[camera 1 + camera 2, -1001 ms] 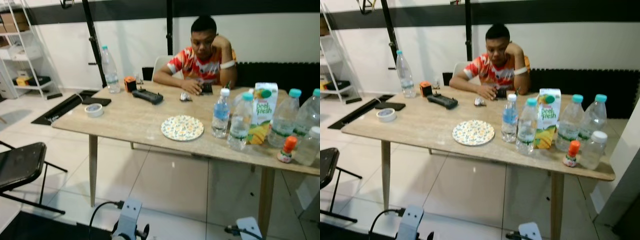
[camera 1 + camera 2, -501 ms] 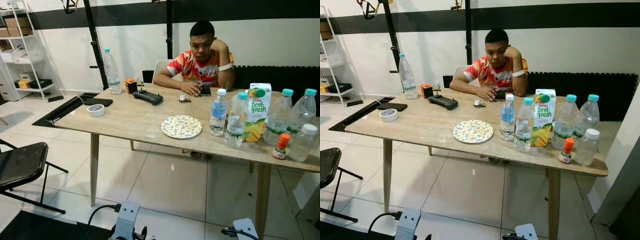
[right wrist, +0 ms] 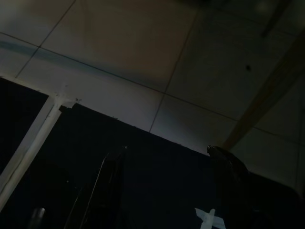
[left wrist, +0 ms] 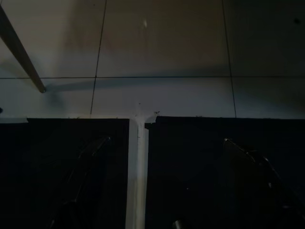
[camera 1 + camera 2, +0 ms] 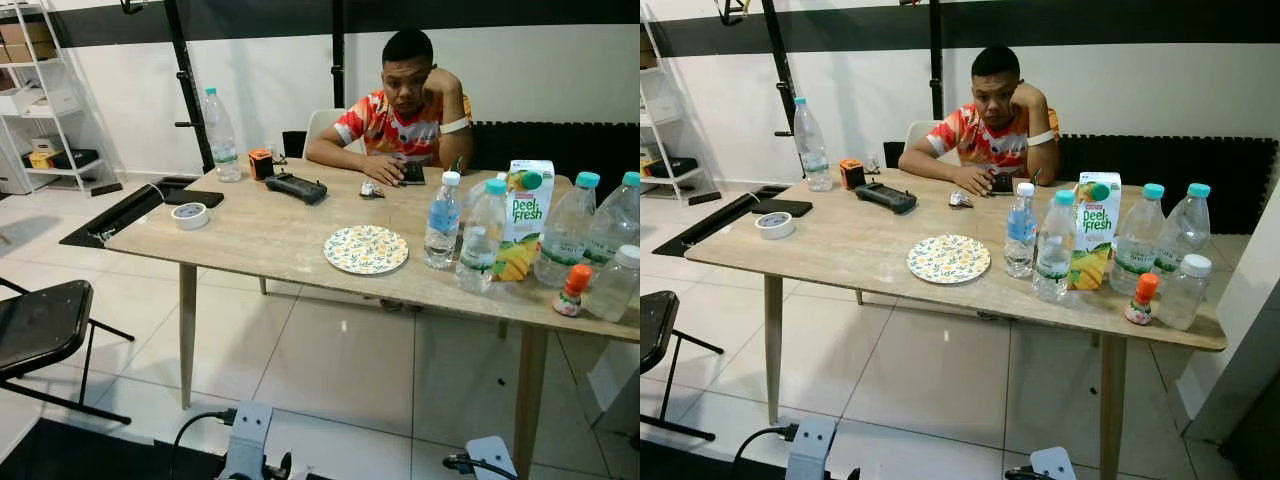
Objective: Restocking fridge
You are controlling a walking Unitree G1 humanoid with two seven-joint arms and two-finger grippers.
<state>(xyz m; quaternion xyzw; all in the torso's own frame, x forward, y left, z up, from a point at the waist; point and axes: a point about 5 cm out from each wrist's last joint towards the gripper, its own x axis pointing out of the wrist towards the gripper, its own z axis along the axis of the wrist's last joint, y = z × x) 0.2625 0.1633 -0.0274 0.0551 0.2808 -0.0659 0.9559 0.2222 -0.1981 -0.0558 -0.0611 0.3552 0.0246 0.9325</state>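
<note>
On the right end of a wooden table (image 5: 250, 235) stand a Peel Fresh juice carton (image 5: 522, 215), several water bottles with teal or white caps (image 5: 485, 235), and a small orange-capped bottle (image 5: 571, 292). A patterned plate (image 5: 366, 249) lies mid-table. Both arms hang low in front of the table, far from these things. My left gripper (image 4: 167, 140) is open over a dark floor mat, nothing between its fingers. My right gripper (image 3: 167, 149) is open too, above the mat's edge and floor tiles.
A person (image 5: 405, 110) sits behind the table, head on one hand. A tape roll (image 5: 189, 215), tall bottle (image 5: 219, 137), black controller (image 5: 295, 187) and dark phone (image 5: 194, 198) lie on the left half. A black chair (image 5: 40, 325) stands at left, a shelf (image 5: 40, 100) beyond.
The whole picture has shifted a little, so the camera moved. Nothing on the table has moved and the arms still hang low.
</note>
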